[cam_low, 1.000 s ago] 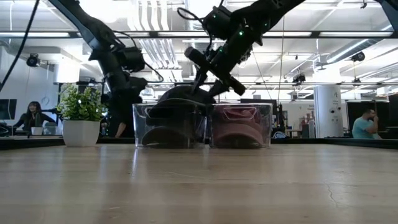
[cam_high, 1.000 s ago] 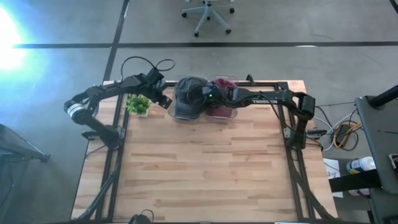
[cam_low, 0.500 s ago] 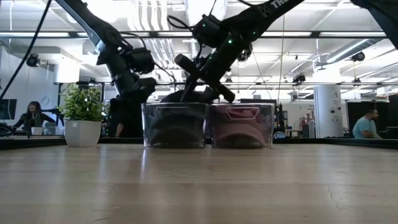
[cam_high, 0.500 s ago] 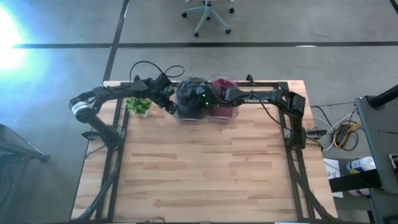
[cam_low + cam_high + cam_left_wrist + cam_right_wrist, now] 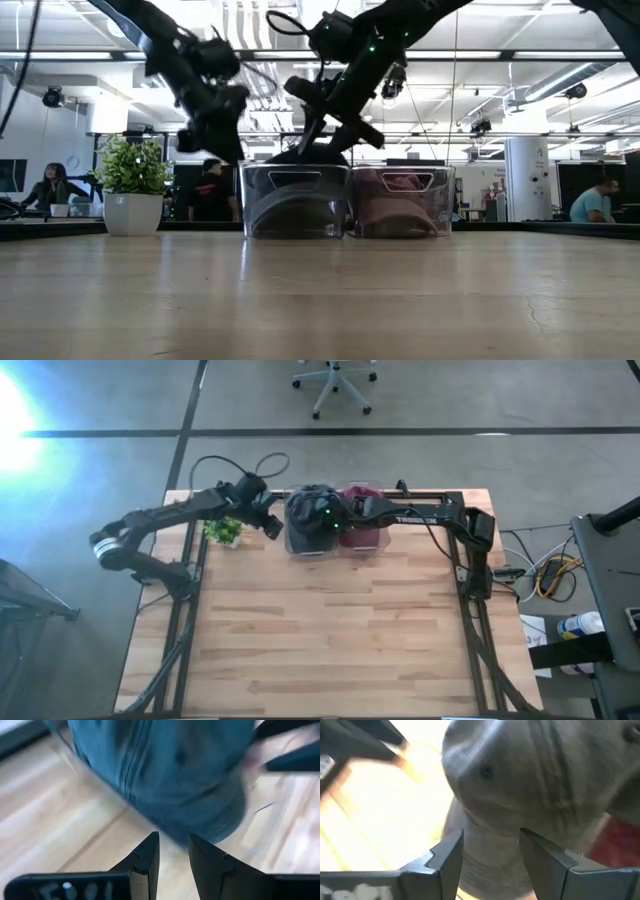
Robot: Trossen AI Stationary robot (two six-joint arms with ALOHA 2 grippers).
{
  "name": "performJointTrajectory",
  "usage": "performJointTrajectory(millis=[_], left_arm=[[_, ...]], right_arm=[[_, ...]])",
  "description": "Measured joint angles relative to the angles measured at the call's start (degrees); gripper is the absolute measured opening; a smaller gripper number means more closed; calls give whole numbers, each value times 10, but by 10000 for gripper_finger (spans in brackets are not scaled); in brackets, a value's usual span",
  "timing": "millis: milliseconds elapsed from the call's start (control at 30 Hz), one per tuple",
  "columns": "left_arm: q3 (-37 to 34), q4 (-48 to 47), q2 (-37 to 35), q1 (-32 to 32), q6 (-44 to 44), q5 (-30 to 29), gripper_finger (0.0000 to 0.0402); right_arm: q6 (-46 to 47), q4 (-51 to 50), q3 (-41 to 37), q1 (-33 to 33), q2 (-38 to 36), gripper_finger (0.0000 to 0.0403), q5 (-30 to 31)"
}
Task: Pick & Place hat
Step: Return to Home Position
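A dark grey hat (image 5: 308, 525) sits in a clear bin (image 5: 295, 200) at the table's far edge, its crown (image 5: 312, 157) standing above the rim. My right gripper (image 5: 327, 515) is open and hangs just over the crown, which fills the right wrist view between and beyond the fingers (image 5: 487, 845). My left gripper (image 5: 267, 522) is a little to the left of the bin and raised (image 5: 212, 125). It is open by a narrow gap, and its wrist view shows the hat (image 5: 170, 770) ahead of the fingers (image 5: 174, 845). My right gripper stands open over the hat's crown (image 5: 520, 780), coming from above and from the table's right. I cannot tell whether a finger touches the cloth.
A second clear bin (image 5: 403, 200) holding a pink hat (image 5: 362, 532) stands against the first bin's right side. A small potted plant (image 5: 222, 528) stands to the left, under my left arm. The near part of the wooden table (image 5: 320, 640) is bare. People sit in the room behind.
Both bins have slid a little toward the table's right. The grey hat still sits inside its bin. My left gripper pushed in toward the bin, then drew back left and rose. My right gripper has stayed at about the same height over the hat.
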Motion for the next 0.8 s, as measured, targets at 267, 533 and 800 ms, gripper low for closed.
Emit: performJointTrajectory(millis=[267, 533, 800], left_arm=[[30, 6, -134, -7, -94, 7, 97], [14, 75, -223, -85, -188, 86, 97], [5, 83, -243, -141, -270, 68, 97]], right_arm=[[-50, -50, -1, 29, -61, 187, -4], [-108, -28, -105, 148, -219, 187, 91], [-52, 62, -348, 254, -435, 187, 107]])
